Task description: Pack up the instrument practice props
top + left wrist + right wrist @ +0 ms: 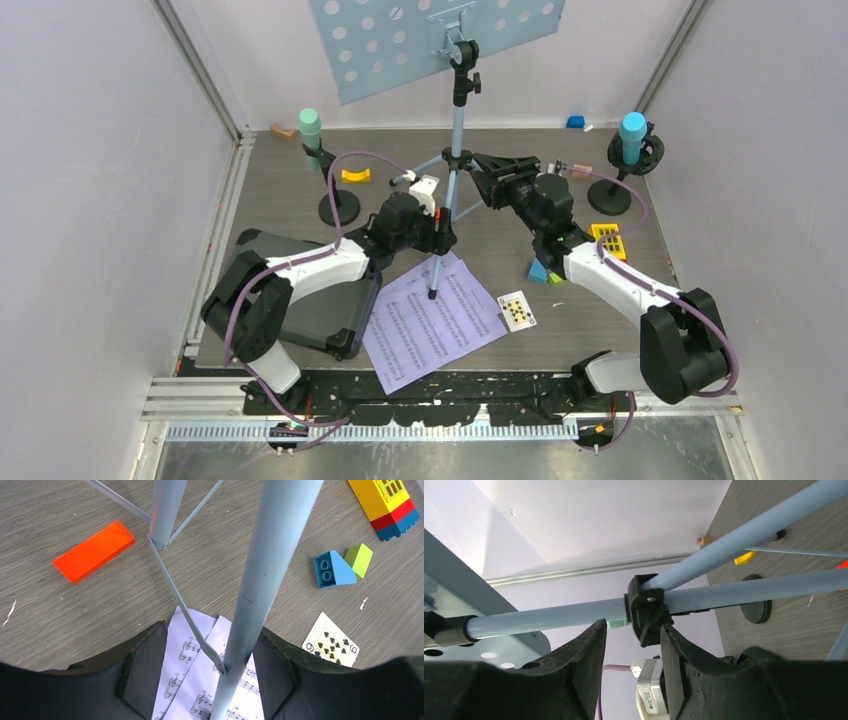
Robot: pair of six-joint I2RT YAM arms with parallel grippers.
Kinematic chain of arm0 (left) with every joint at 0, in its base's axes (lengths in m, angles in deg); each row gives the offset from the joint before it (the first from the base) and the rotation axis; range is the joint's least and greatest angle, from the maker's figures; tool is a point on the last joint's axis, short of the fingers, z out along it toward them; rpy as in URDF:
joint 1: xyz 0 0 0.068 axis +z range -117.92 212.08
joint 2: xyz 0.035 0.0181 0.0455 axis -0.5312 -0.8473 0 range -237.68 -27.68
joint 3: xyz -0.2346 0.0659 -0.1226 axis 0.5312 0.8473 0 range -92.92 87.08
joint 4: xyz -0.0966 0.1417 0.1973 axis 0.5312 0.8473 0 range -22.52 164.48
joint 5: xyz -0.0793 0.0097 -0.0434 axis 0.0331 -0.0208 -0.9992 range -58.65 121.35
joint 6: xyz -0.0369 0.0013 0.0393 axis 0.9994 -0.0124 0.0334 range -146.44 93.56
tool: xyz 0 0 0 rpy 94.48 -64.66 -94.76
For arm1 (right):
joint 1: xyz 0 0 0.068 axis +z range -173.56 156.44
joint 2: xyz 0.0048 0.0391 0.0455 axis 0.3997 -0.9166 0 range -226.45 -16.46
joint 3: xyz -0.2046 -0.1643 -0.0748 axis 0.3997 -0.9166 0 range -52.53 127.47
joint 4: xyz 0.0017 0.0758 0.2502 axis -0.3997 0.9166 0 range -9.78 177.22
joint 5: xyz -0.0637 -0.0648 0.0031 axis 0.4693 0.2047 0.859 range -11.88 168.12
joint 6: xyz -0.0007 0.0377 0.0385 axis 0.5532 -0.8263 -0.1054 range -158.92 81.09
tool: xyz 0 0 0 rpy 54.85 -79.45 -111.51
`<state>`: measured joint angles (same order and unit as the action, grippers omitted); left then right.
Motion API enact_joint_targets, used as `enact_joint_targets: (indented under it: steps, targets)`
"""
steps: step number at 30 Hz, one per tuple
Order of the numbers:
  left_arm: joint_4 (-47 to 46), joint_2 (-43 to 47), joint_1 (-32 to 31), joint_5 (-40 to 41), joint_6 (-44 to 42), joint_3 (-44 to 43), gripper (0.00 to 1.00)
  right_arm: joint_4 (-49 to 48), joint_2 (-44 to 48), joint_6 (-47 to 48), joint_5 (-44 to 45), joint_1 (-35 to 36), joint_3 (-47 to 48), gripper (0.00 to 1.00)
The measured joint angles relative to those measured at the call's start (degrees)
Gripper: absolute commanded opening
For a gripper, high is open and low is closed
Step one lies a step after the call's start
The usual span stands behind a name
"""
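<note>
left gripper (pixel 211 630) part open, straddling one tripod leg (pixel 265 570), gap visible on one side, not clamped. right gripper (pixel 633 627) part open around the black hub collar (pixel 646 605) on the pole, contact unclear. music rack (pixel 400 40) upright mid-table (pixel 300 190), near foot on the lilac pages (pixel 435 320).
</note>
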<state>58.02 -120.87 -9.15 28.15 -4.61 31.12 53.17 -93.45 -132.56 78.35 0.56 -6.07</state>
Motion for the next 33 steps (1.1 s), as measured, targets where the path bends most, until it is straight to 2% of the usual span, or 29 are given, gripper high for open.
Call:
enact_joint_targets:
  steps: [8,22,28,32,33]
  targets:
    - [0.11,0.00,0.00,0.20,-0.20,0.00,0.64,2.32,-0.22,0.07,-0.90,0.02,-2.01,0.49]
    - [0.28,0.00,0.00,0.20,-0.24,0.00,0.63,1.42,-3.06,-0.09,-1.51,0.02,-0.02,0.47]
    - [0.31,0.00,0.00,0.20,-0.22,0.00,0.62,0.68,-4.07,-0.87,-1.92,0.02,0.92,0.33]
    - [0.31,0.00,0.00,0.20,-0.22,0.00,0.62,-0.50,-4.07,-1.27,-1.90,0.00,0.98,0.03]
    - [0.31,0.00,0.00,0.20,-0.22,0.00,0.62,-0.48,-4.07,-1.31,-1.99,-0.02,0.98,0.02]
